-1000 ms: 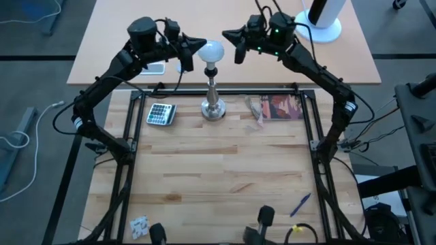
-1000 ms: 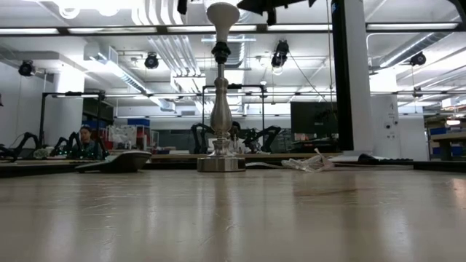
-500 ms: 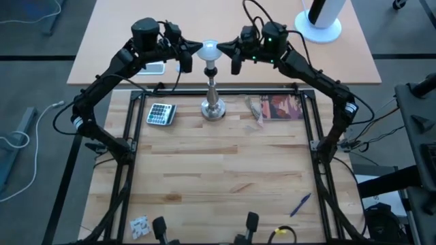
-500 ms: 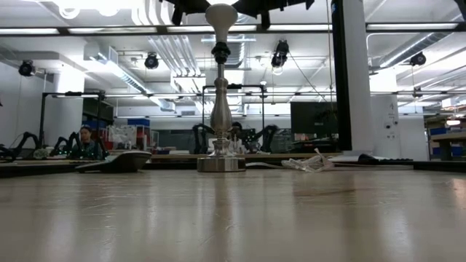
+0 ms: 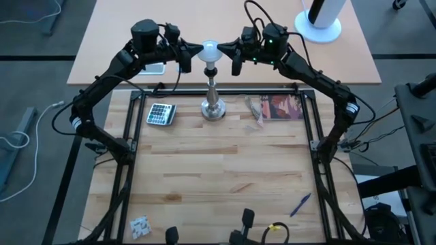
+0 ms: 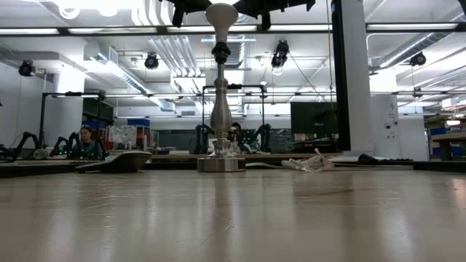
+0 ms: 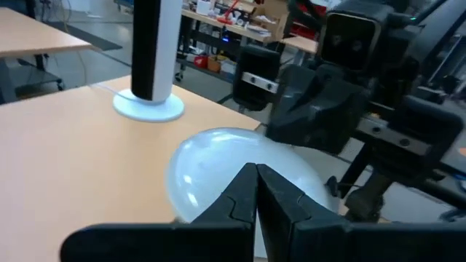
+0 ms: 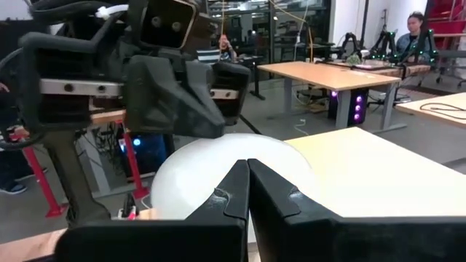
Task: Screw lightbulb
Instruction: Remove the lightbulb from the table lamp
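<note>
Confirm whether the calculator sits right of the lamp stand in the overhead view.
No, the calculator lies on the table left of the lamp stand.

High view stares down at a slant toward the lamp stand (image 5: 212,107); low view sits at tabletop level, facing it. Both wrist views look in close from opposite sides, sharing the lightbulb (image 7: 218,171) above it.

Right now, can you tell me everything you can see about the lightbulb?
The lightbulb is small, white, frosted and rounded, smooth like glass. It stands upright on the black socket of a silver stand at the far edge of the wooden table. The left gripper and the right gripper, both shut, press in at its two sides with their fingertips against or right beside the glass. Its screw base is hidden in the socket.
</note>
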